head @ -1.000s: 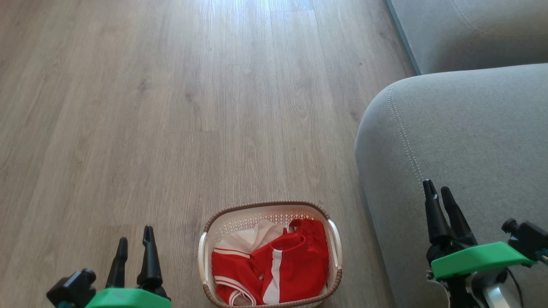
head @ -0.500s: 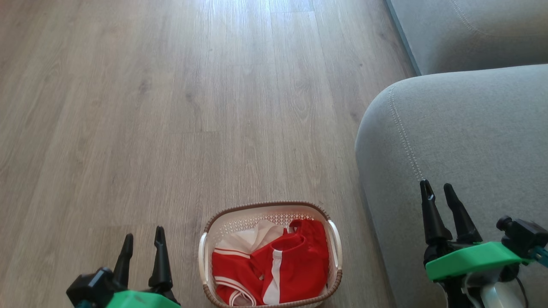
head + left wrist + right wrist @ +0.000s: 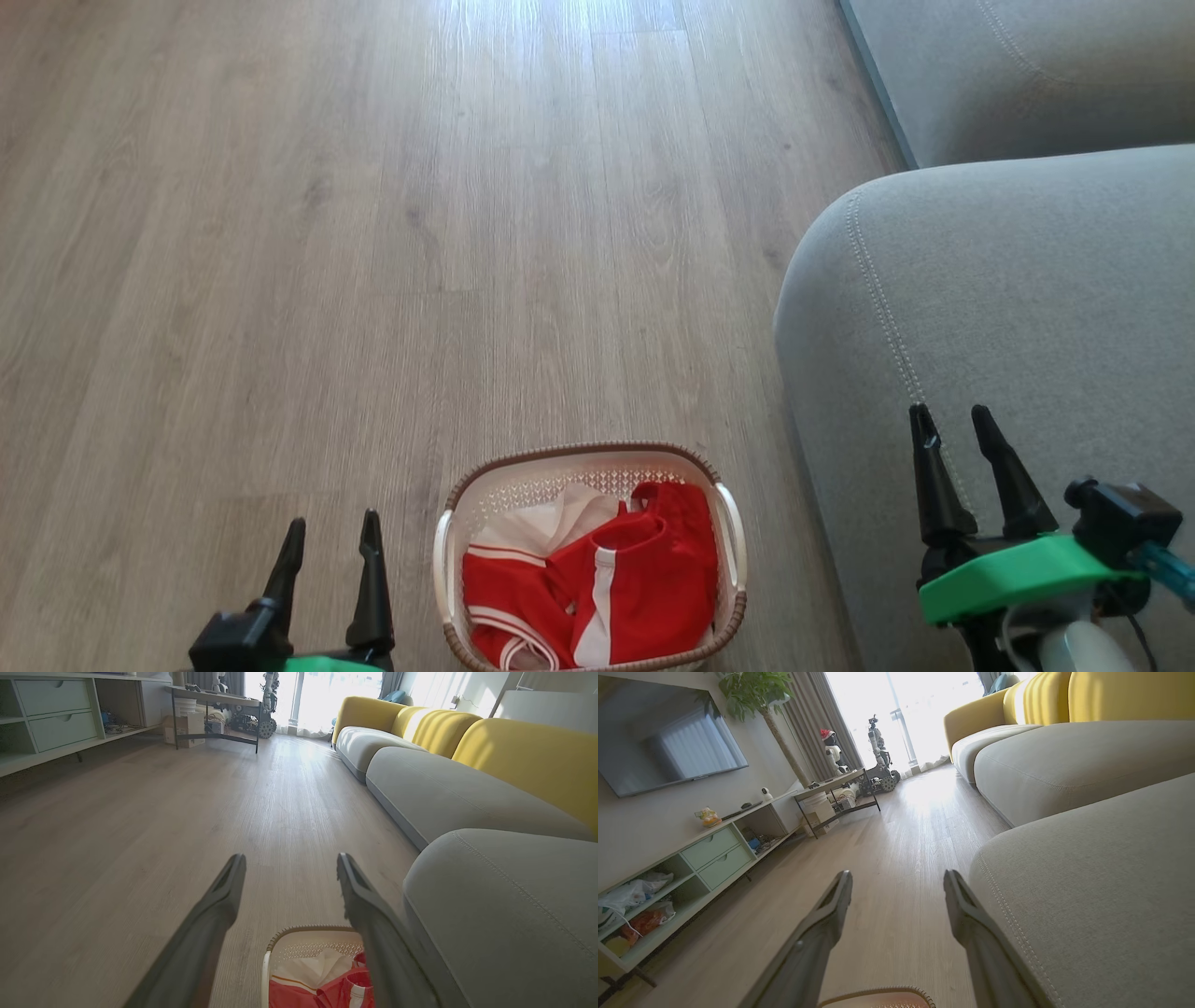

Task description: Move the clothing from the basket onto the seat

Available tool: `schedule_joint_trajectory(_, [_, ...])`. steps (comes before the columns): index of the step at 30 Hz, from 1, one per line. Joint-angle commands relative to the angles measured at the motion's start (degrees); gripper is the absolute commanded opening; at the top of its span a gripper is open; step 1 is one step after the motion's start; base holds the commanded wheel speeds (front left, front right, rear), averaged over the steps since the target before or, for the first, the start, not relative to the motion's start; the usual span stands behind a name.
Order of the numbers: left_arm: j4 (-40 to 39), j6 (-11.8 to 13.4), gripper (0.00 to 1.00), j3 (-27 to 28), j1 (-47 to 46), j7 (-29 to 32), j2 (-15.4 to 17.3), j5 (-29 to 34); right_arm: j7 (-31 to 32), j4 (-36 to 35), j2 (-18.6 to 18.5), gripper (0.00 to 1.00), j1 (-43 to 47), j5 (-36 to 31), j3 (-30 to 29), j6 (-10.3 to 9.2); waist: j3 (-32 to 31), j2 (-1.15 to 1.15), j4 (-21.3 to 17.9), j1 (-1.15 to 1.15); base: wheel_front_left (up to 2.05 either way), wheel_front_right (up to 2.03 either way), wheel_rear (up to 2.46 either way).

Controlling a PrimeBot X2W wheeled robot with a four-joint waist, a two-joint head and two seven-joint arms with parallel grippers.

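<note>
I note the clothing (image 3: pixel 597 579) bunched inside the basket (image 3: pixel 579 451), bottom centre of the head view, on the floor (image 3: pixel 373 280) beside the seat (image 3: pixel 1027 308) at right. My left hand (image 3: pixel 333 519), lower left, and right hand (image 3: pixel 949 409), lower right, are spread apart, holding nothing.

The basket (image 3: pixel 579 450) sits on the floor (image 3: pixel 373 233) between the two pairs of jaws, just right of those of the left gripper (image 3: pixel 334 520), with the clothing (image 3: pixel 635 579) lying inside it. The seat (image 3: pixel 1027 299) stands just right of the basket, its left edge at the jaws of the right gripper (image 3: pixel 950 410). A second cushion (image 3: pixel 1027 65) lies farther ahead of them.
</note>
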Motion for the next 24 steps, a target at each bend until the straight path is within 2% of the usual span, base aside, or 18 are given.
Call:
schedule_joint_trajectory(1, [-1.6,0.4,1.00,1.3,-0.7,-1.1,1.1,2.5,-0.6,-1.7,0.3,1.00,-0.5,-3.1,0.4,-0.01,-0.1,0.00,0.0,0.00,0.00,0.00,0.00])
schedule_joint_trajectory(20, [-1.1,2.0,1.00,0.7,1.0,-4.2,1.4,13.4,-0.8,-1.8,2.7,1.00,0.7,-18.2,-2.1,-0.01,-0.9,0.00,0.1,0.00,0.00,0.00,0.00])
schedule_joint_trajectory(24, [-0.8,1.8,1.00,1.1,1.1,-4.2,1.2,13.0,-0.8,-1.8,2.7,1.00,0.9,-18.4,-2.1,-0.01,-0.9,0.00,0.1,0.00,0.00,0.00,0.00])
